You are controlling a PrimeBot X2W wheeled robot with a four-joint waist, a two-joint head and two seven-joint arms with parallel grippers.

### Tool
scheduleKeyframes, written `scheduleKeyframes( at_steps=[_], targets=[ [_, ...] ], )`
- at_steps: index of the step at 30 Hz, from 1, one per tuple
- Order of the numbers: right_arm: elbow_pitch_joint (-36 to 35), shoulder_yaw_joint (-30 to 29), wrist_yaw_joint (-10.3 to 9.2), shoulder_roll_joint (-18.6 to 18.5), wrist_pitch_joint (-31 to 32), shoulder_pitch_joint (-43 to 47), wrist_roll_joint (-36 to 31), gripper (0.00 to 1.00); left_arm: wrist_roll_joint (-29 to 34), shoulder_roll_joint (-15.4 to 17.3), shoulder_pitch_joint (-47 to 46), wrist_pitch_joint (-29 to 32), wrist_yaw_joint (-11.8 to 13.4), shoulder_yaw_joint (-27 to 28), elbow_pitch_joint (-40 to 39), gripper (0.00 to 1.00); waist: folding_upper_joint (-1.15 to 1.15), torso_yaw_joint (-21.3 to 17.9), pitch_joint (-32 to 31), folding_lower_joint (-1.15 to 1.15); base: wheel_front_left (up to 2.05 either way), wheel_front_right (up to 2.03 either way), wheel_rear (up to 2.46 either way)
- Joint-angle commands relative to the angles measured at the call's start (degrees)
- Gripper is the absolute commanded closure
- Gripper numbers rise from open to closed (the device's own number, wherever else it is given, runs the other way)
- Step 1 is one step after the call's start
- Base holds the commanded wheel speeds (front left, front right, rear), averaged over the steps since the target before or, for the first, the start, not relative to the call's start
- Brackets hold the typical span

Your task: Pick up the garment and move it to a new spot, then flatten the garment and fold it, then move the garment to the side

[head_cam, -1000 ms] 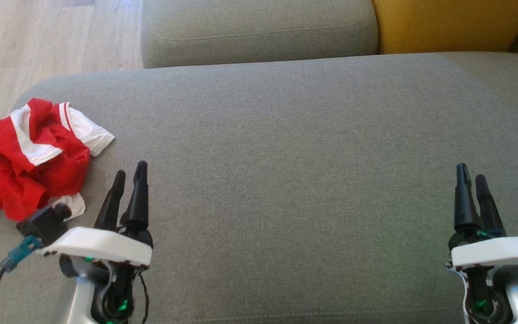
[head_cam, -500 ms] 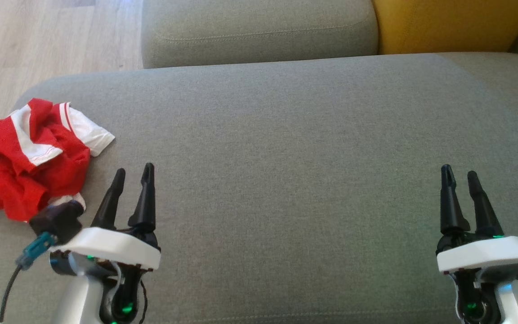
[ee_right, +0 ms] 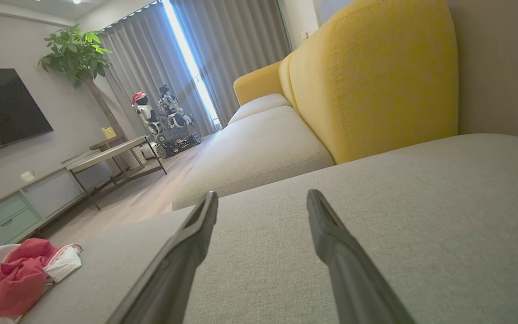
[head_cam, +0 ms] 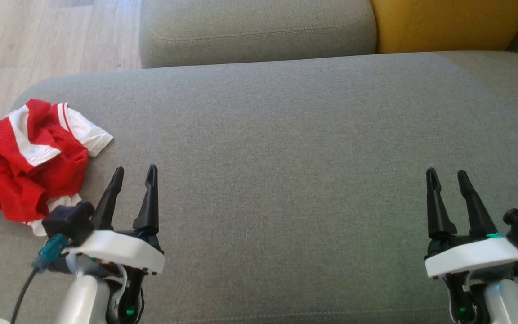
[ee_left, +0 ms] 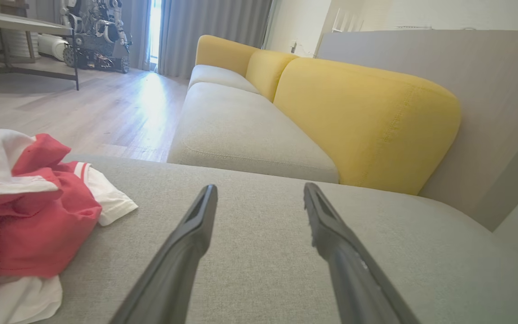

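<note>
Garment (head_cam: 29,159) lay crumpled, red and white, at the far left edge of the grey sofa seat (head_cam: 286,135), and we had our left gripper (head_cam: 135,169) just beside it, jaws apart and empty. Over on the right, well away from the cloth, our right gripper (head_cam: 446,172) hung over the same seat, jaws apart too, holding nothing.

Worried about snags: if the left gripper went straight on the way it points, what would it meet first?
The left gripper points across the bare grey seat cushion, with the red and white garment off to its left. First in line looks like the neighbouring seat cushion beyond, though depth is unclear.
</note>
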Motion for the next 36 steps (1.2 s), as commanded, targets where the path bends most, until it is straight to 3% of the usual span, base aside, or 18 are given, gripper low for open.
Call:
scheduleKeyframes(
  at_steps=[1, 19, 28, 36],
  targets=[
    [-2.04, 1.17, 0.20, -1.35, -0.81, -2.58, -1.83, 0.00, 1.90, 1.15, -3.10, -0.92, 0.40, 0.94, -2.07, 0.00, 0.00, -0.02, 0.01, 0.00, 0.00, 0.00, 0.00],
    [-2.20, 1.15, 0.23, -0.34, -1.15, -1.83, -12.50, 0.00, 12.62, 1.41, -2.00, -3.94, 2.50, 0.79, -1.36, 0.00, 0.00, -0.14, 0.08, 0.00, 0.00, 0.00, 0.00],
    [-2.17, 0.53, 0.24, 0.32, -1.55, -1.70, -15.62, 0.00, 15.37, 0.30, -0.04, -5.44, 2.07, 3.05, -0.55, 0.00, 0.00, -0.20, 0.01, 0.00, 0.00, 0.00, 0.00],
    [-1.82, -0.38, 0.24, 1.09, -1.15, -1.33, -12.78, 0.00, 13.67, -0.78, 1.21, -5.54, 0.78, 5.04, 1.66, 0.00, 0.00, -0.05, -0.10, 0.00, 0.00, 0.00, 0.00]
  ],
)
